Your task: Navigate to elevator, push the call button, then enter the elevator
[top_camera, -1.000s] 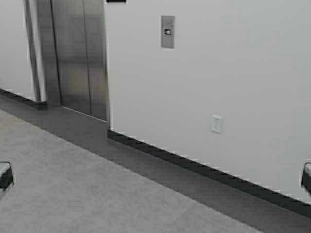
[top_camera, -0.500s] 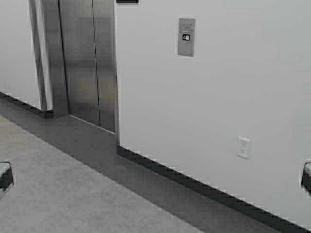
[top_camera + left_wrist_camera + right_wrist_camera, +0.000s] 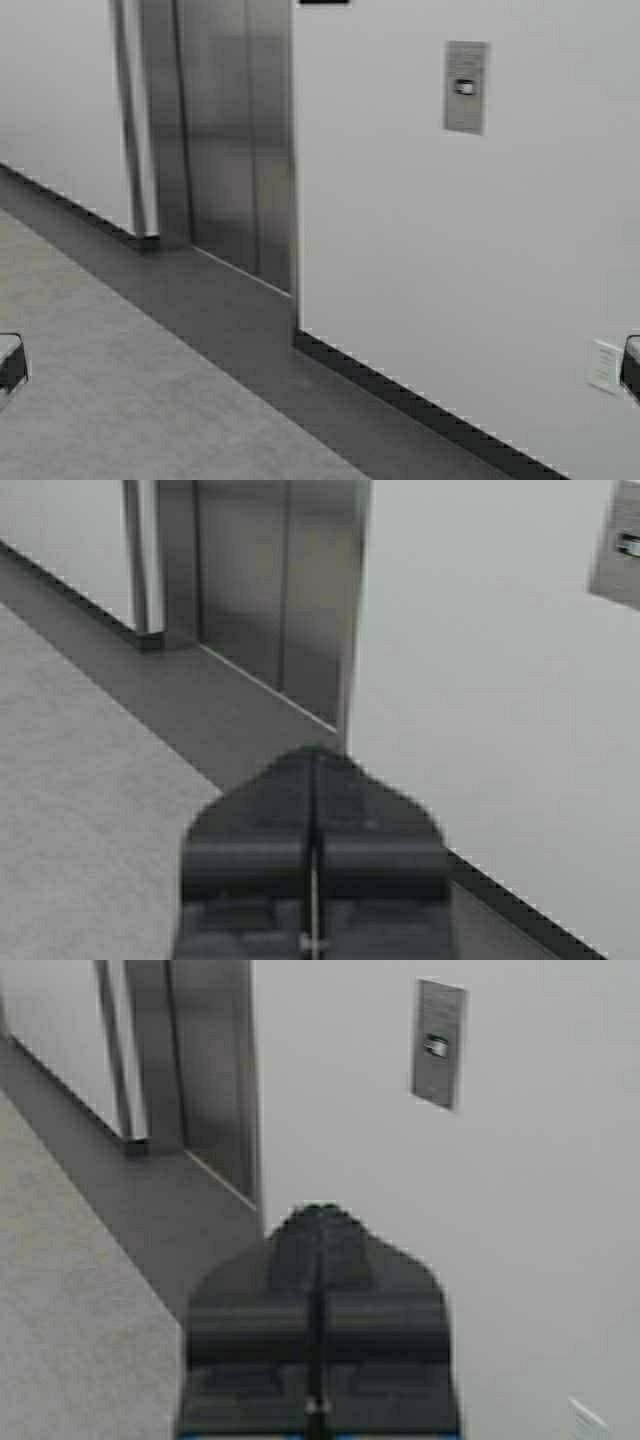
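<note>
Small upright silver call-button plate with a dark button at its middle: high on the white wall, ahead and to the right, long axis vertical, nearer the right hand than the left hand. Both hands pressed shut, holding nothing, well short of the wall. Tall brushed-steel elevator doors closed, left of the plate past the steel frame edge. Grey floor with a dark strip and black baseboard along the wall; white outlet plate low at right.

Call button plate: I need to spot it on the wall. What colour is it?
Silver-grey metal call button plate on white wall, clearest in the right wrist view.
</note>
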### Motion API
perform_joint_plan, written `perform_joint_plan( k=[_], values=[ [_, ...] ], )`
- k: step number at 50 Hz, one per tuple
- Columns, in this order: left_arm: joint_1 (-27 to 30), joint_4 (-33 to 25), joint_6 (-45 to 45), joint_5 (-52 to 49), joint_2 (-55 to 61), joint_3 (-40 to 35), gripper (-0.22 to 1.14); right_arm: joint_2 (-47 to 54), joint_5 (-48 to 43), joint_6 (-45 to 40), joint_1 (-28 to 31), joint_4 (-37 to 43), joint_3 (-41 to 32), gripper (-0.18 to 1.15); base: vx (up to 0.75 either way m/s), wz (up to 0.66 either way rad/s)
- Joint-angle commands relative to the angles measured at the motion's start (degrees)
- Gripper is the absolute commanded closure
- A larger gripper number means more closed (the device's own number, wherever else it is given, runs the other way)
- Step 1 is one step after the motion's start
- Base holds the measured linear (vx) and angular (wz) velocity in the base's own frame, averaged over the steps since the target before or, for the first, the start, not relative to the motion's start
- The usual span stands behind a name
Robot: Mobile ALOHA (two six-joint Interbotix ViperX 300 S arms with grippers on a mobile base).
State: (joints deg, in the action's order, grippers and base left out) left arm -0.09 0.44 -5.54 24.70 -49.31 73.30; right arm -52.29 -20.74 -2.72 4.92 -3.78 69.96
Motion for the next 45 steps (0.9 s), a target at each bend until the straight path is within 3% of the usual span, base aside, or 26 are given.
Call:
perform_joint_plan(
  k=[1, 23, 45],
  values=[
    [0.0, -0.1, -0.1, 0.4, 0.6, -1.5, 0.89, -0.7, -0.3, -0.2, 0.1, -0.2, -0.1, 0.92, 0.54, 0.28],
    [0.0, -0.1, -0.6, 0.4, -0.8, -0.5, 0.89, 0.2, 0.9, 0.0, 0.0, -0.3, -1.6, 0.92, 0.53, 0.17],
    [0.0, -0.2, -3.3, -0.3, -0.8, -0.6, 0.89, 3.5, 25.4, 2.2, 0.4, -2.5, -8.3, 0.91, 0.49, 0.03]
  ],
)
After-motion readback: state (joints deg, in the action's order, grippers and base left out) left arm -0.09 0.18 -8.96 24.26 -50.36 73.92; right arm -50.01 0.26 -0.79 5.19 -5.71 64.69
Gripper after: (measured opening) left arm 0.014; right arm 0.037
